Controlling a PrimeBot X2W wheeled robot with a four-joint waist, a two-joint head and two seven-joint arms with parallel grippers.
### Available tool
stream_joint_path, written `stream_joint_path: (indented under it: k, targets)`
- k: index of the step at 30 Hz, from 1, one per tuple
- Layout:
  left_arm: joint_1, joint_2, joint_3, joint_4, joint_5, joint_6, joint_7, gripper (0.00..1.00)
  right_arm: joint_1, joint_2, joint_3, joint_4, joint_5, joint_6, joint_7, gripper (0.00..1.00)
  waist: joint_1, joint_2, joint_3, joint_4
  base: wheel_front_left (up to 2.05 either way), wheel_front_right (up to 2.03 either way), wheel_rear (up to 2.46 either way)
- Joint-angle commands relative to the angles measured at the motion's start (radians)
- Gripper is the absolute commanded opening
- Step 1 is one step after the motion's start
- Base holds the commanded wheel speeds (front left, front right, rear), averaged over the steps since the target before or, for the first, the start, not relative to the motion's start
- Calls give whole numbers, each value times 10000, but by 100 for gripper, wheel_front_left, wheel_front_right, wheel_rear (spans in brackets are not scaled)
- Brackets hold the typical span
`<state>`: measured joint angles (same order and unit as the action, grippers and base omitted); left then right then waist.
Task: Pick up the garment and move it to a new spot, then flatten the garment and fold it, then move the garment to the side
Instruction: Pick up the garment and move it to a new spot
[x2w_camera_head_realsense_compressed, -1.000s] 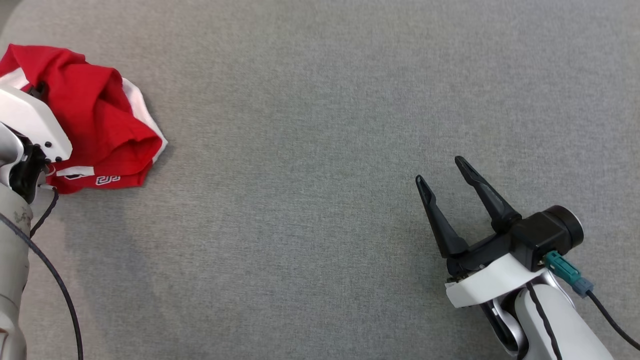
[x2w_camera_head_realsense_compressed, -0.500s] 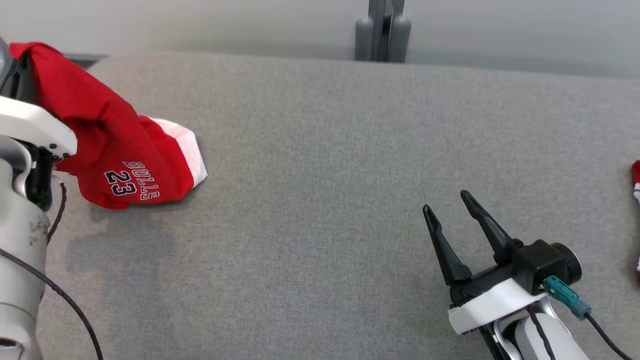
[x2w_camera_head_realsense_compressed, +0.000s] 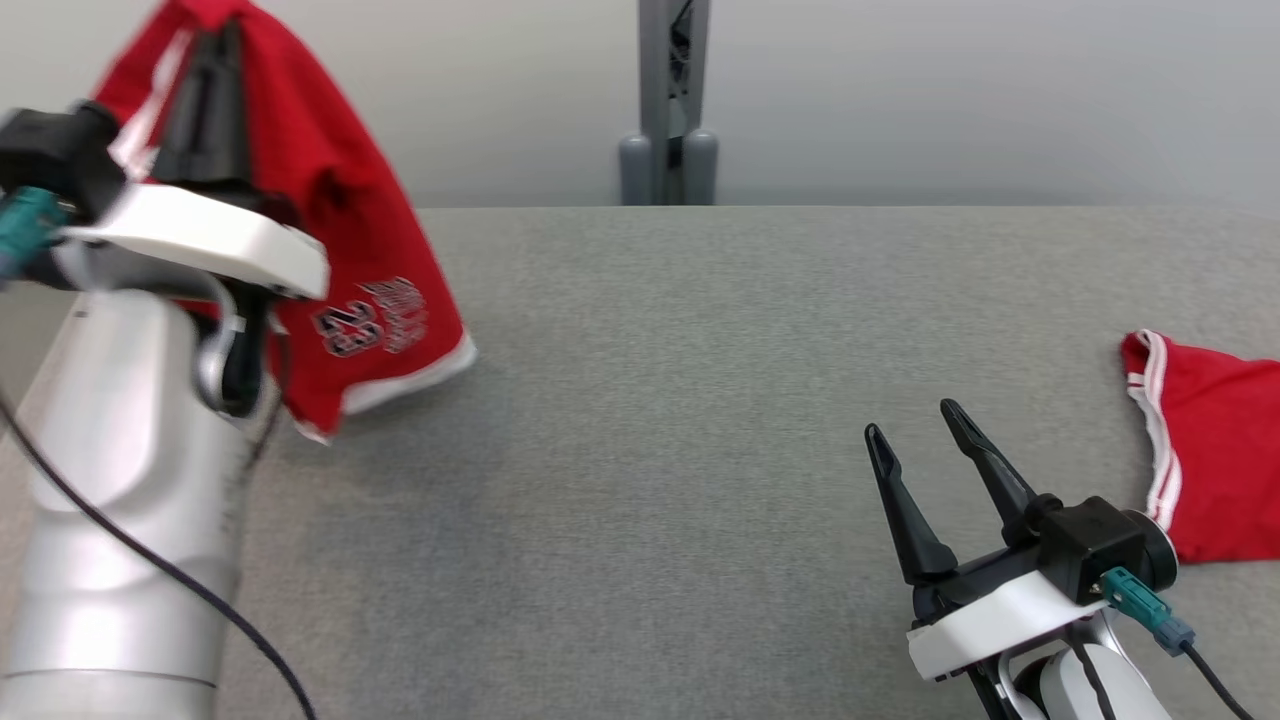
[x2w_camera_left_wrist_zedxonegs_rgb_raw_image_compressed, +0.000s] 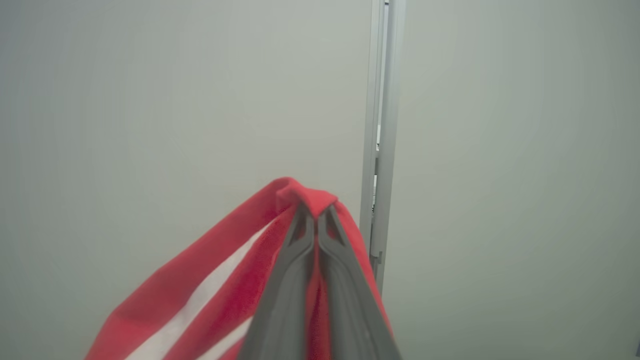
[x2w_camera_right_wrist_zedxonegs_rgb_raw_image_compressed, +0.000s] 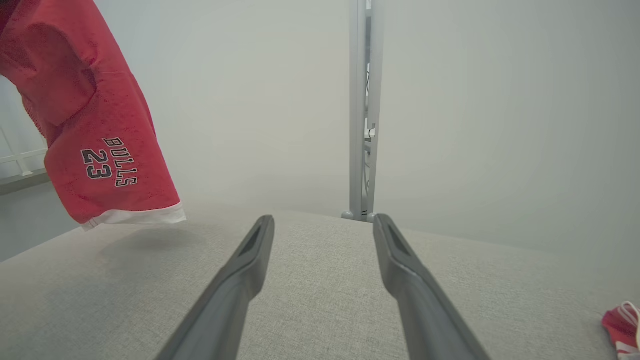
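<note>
Garment (x2w_camera_head_realsense_compressed: 370, 230) pinched in closed left pincer (x2w_camera_left_wrist_zedxonegs_rgb_raw_image_compressed: 316, 222), hanging above grey table (x2w_camera_head_realsense_compressed: 650, 400), right pincer (x2w_camera_head_realsense_compressed: 912, 420) wide apart and empty

The left gripper (x2w_camera_left_wrist_zedxonegs_rgb_raw_image_compressed: 311, 215) and right gripper (x2w_camera_head_realsense_compressed: 912, 418) each had two long, dark fingers (x2w_camera_head_realsense_compressed: 905, 520). White brackets (x2w_camera_head_realsense_compressed: 985, 610), black housings (x2w_camera_head_realsense_compressed: 1085, 535) and teal connectors (x2w_camera_head_realsense_compressed: 1135, 590) topped silver forearms (x2w_camera_head_realsense_compressed: 120, 520) trailing black cables (x2w_camera_head_realsense_compressed: 1210, 671).

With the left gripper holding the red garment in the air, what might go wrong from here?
The left gripper pinches only a small fold of the red garment at its tips, so the cloth might slip free.
It hangs bunched and may land crumpled on the grey surface.
The open right gripper sits near a second red cloth and might snag it.
</note>
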<state>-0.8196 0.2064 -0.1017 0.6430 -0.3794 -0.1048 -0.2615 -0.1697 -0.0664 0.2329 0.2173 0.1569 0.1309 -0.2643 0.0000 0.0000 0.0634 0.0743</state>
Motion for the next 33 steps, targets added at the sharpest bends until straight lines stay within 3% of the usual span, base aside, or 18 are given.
stream_joint_path:
  k: [1, 8, 17, 20, 24, 31, 32, 33]
  targets:
    - [227, -201, -140, -197, 112, -75, -29, 0, 56, -12, -63, -12, -88, -4, -3, 100, 0, 0, -123, -378, 0, 0, 0]
    - [733, -1189, -1364, -916, 158, -250, -32, 0, 55, 37, -201, -63, -175, -4, -3, 100, 0, 0, -126, -1528, 0, 0, 0]
    - [1046, -1508, -2501, -1126, -1812, -260, 424, 0, 7, 100, -562, -154, -204, -4, -3, 100, 0, 0, 36, -2371, 0, 0, 0]
    - [1234, -1369, -2411, -358, -1997, -64, 816, 0, -91, 114, -527, -179, -166, -4, -3, 100, 0, 0, 175, -2517, 0, 0, 0]
    - [923, -759, -2571, 1057, -1570, 214, 1276, 0, -269, 126, -439, -224, -99, -4, -3, 100, 0, 0, 501, -2689, 0, 0, 0]
    - [91, 101, -2805, 3590, -790, 747, 850, 0, -714, 134, -170, -269, 102, -4, -3, 100, 0, 0, 1155, -3005, 0, 0, 0]
    - [-39, 182, -2858, 3911, -720, 799, 788, 2, -762, 133, -152, -258, 118, -4, -3, 100, 0, 0, 1214, -3020, 0, 0, 0]
    - [-161, 253, -2892, 4204, -636, 883, 733, 46, -799, 132, -152, -247, 142, -4, -3, 100, 0, 0, 1261, -3025, 0, 0, 0]
